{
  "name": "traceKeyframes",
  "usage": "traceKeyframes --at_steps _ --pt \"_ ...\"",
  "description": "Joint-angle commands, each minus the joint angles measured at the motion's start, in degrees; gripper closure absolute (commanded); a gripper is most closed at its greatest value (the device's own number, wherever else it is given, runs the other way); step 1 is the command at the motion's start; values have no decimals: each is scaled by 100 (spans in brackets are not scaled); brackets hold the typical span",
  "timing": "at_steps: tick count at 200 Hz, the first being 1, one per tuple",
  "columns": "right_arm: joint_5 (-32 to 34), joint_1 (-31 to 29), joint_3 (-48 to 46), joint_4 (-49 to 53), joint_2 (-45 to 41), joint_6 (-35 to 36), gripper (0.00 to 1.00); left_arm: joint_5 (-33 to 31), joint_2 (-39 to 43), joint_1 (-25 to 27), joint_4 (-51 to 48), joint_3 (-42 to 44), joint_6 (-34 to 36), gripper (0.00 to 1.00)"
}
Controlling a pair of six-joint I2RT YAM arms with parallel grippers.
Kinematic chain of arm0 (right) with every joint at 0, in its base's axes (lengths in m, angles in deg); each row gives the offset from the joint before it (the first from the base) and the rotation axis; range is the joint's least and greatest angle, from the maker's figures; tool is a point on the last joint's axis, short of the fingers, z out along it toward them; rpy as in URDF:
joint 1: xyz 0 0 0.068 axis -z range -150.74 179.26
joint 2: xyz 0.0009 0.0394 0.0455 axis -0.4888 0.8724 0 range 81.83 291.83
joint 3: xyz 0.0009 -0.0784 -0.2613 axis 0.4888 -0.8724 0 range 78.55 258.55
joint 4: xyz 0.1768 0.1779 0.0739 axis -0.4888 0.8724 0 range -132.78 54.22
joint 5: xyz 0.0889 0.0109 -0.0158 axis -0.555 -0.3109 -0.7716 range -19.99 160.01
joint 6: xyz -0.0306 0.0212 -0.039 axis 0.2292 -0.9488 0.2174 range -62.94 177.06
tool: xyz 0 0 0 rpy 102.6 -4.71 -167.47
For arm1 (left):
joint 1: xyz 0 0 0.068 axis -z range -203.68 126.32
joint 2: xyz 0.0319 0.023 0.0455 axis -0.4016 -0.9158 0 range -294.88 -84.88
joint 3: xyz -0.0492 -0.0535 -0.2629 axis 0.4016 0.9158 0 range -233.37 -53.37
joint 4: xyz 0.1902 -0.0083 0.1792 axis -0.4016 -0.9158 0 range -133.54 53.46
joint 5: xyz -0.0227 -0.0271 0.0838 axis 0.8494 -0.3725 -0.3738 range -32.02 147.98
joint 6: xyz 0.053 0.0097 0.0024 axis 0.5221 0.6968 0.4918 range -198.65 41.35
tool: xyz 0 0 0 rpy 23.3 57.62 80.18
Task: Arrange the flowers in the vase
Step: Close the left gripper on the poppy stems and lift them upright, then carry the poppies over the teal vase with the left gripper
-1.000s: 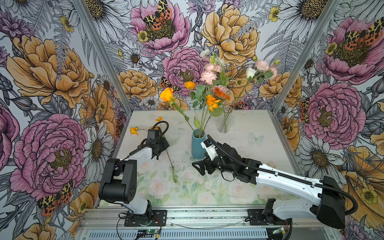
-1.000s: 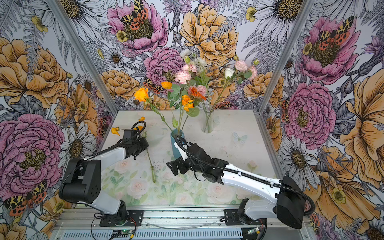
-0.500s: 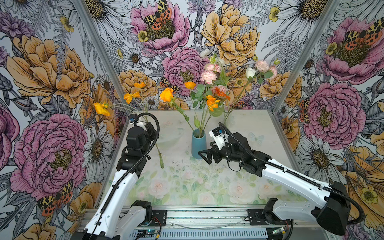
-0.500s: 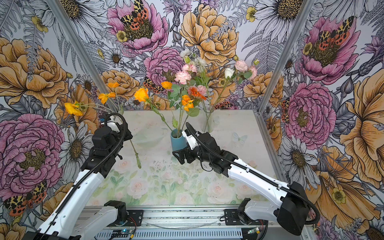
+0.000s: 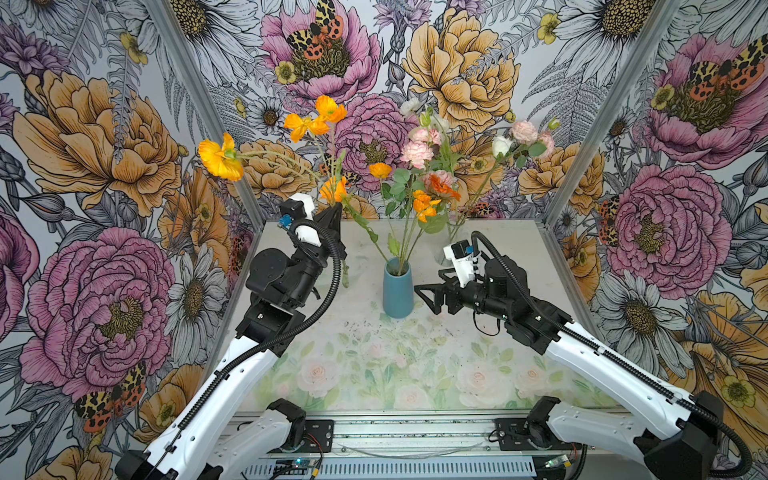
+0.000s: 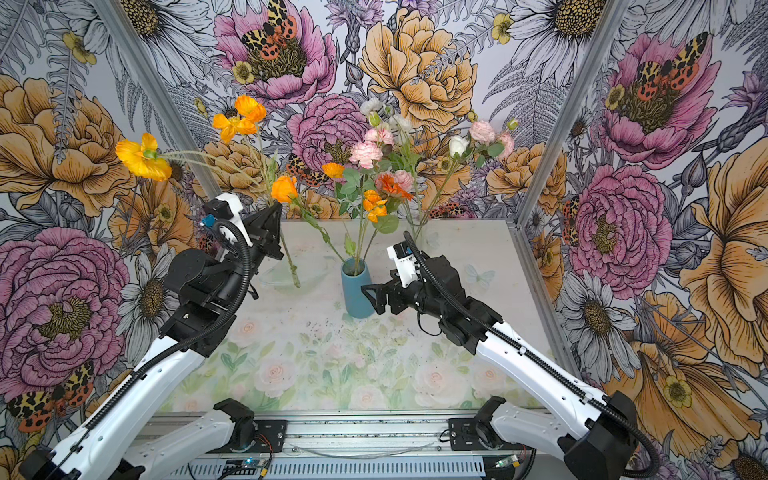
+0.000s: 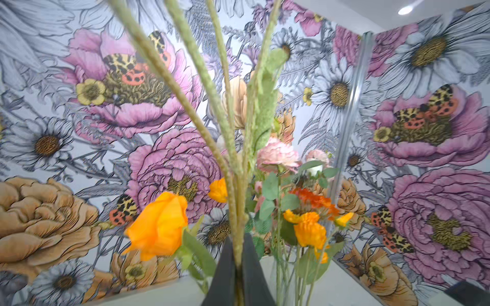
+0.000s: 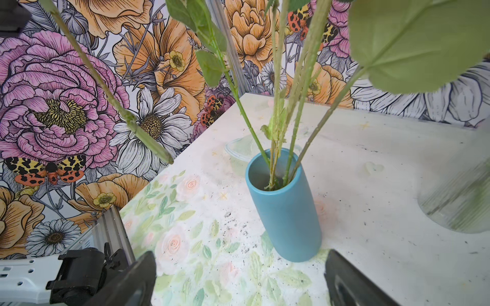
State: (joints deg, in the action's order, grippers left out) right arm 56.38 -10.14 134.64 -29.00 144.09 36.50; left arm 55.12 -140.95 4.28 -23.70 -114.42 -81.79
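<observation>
The left gripper (image 5: 335, 208) is up in the air over the far-left corner of the bench (image 5: 374, 365), its fingers clenched on the stalks of an orange poppy spray (image 5: 309, 124). From the wrist camera you see those pale green stalks (image 7: 236, 201) rising straight out from between the pinched black fingertips (image 7: 225, 265). The spray fans up and out to the left against the wall. Its cut end (image 5: 344, 282) hangs down left of the blue vase (image 5: 398, 291) and seems to clear the bench, though I can't be sure from here.

The blue vase stands upright near the middle of the bench and already holds several flowers (image 5: 424, 203) with orange blooms and round green leaves. The right gripper (image 5: 426, 298) sits low just beside it on the right, jaws spread wide and empty, not touching it; both fingers (image 8: 132, 280) frame the vase in the right wrist view.

Behind, toward the far edge, a clear glass vase (image 6: 417, 232) holds the pink and white stems (image 5: 521, 133).
</observation>
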Motion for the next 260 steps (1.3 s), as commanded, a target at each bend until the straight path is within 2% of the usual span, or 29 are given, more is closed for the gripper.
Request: traceKeyframes --at_steps 1,28,73,104,128,173,221,260 --pt "-48 19 -41 70 -253 -66 1 350 -310 335 1453 -141 203 100" --pt "-68 15 -258 72 -439 -53 0 483 -894 463 2124 -420 -384 100" --pt "-156 10 -292 92 -495 -112 0 359 -1764 828 3315 -361 -553 100" --pt "-167 10 -296 90 -505 -99 1 267 -1907 1093 3339 -148 -137 100" --pt "-188 11 -301 96 -436 -88 0 -95 -1792 1363 3385 127 312 100" --pt "-209 7 -247 89 -262 -113 1 -387 -1523 1285 2891 391 405 100" --pt "-205 9 -242 90 -224 -178 1 -467 -1404 1029 3123 855 303 100" --pt "-237 2 -204 86 -205 -234 0 -460 -1532 928 3906 1255 98 100"
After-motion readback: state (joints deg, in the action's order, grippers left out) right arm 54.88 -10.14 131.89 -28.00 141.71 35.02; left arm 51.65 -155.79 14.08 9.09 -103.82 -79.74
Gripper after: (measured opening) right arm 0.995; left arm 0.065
